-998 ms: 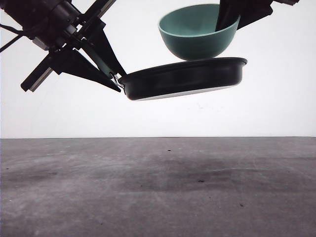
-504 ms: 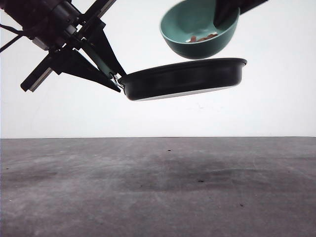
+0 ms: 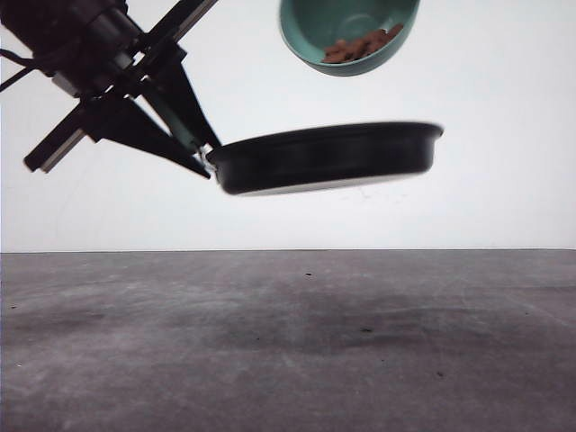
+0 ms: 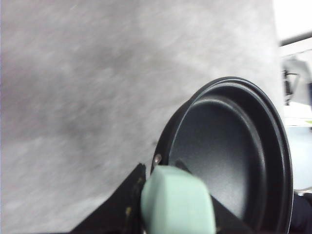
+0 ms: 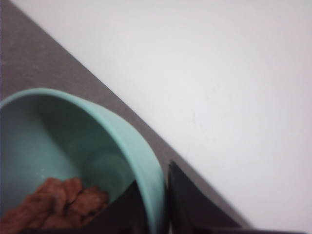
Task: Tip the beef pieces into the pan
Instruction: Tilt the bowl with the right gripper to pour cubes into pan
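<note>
Overhead, the pan (image 3: 328,158) is held in the air well above the grey table (image 3: 288,342), gripped at its mint-green handle (image 4: 178,202) by the left gripper (image 3: 184,135), whose dark fingers are clamped on either side of that handle. In the front view the pan is seen side-on, nearly level, with its handle end toward the robot's left. From the left wrist view its black inside (image 4: 219,161) is seen bare — no food lies in it.

Above the pan and clear of it, a teal bowl (image 3: 346,36) is tipped, its mouth turned toward the camera. The beef pieces (image 3: 360,45) are heaped against the bowl's lower wall, still inside it. In the right wrist view the bowl's rim (image 5: 146,170) is pinched between the two dark fingers of the right gripper (image 5: 156,204), one inside the rim and one outside — the brown strips (image 5: 53,202) are gathered just beside them.
</note>
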Available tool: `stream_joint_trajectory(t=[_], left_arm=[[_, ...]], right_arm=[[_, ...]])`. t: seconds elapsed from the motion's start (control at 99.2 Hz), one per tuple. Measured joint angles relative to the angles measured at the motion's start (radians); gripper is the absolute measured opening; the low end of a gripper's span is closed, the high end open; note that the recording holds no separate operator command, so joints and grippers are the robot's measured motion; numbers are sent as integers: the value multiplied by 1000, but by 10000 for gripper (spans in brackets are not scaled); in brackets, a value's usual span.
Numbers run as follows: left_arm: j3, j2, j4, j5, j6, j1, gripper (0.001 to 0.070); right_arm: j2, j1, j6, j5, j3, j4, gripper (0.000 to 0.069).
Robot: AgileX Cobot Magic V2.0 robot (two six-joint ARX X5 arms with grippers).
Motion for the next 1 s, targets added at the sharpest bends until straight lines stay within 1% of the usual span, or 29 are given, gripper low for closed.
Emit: stream_joint_trajectory(t=[0.171,0.333,0.413,0.524,0.675,0.786,0.837,0.998], left_arm=[[39,0,-48,-9,6,27,55],[108,0,-122,-24,47,35,55],[147,0,-156,-39,66,39,55],[190,0,-177,-40,82,47,55],[219,0,-204,-39,100,53,55],[223,0,-208,-40,102,58,55],[223,0,-209,-40,103,58,55],[223,0,-222,-36,103,58,55]], right_arm=[[1,37,-147,1,0,45,25],[1,75,-252,-1,0,68,25],[10,89,-296,-1,-4,126,25],[19,100,-364,-4,-24,191,25],[44,122,-425,-5,-33,236,25],[65,129,-475,-2,-33,332,25],[67,128,-492,-23,-33,370,25],[79,120,-561,-14,-33,412,25]])
